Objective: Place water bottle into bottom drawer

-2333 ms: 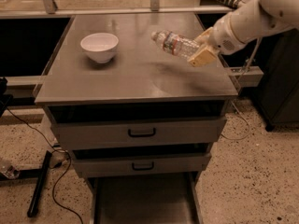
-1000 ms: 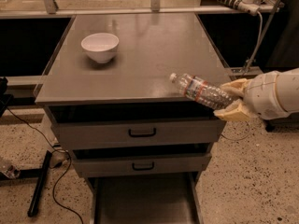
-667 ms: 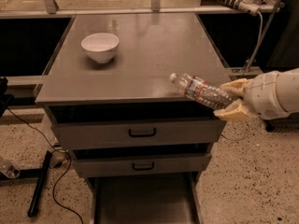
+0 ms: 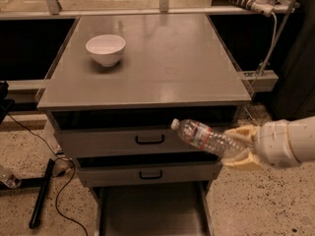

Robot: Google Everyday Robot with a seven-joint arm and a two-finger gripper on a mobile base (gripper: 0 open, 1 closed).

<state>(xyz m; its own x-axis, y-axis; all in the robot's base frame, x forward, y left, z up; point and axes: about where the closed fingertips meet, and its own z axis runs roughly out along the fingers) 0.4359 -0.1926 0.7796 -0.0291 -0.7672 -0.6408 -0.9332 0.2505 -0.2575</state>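
The water bottle (image 4: pixel 204 136) is a clear ribbed bottle with a red-and-white label and pale cap. My gripper (image 4: pixel 239 148) is shut on its base end at the right. The bottle lies tilted in the air, cap pointing up-left, in front of the two grey drawer fronts. The bottom drawer (image 4: pixel 152 215) is pulled out below, a wide grey tray with a flat dark floor. The bottle hangs above its right part.
A white bowl (image 4: pixel 105 49) stands at the back left of the grey cabinet top (image 4: pixel 162 63). Two closed drawer fronts with black handles (image 4: pixel 149 140) sit below the top. Black cables (image 4: pixel 42 200) and a dark bar lie on the speckled floor at left.
My gripper carried the bottle off the cabinet top, over the right front edge, and down in front of the drawer fronts above the open bottom drawer.
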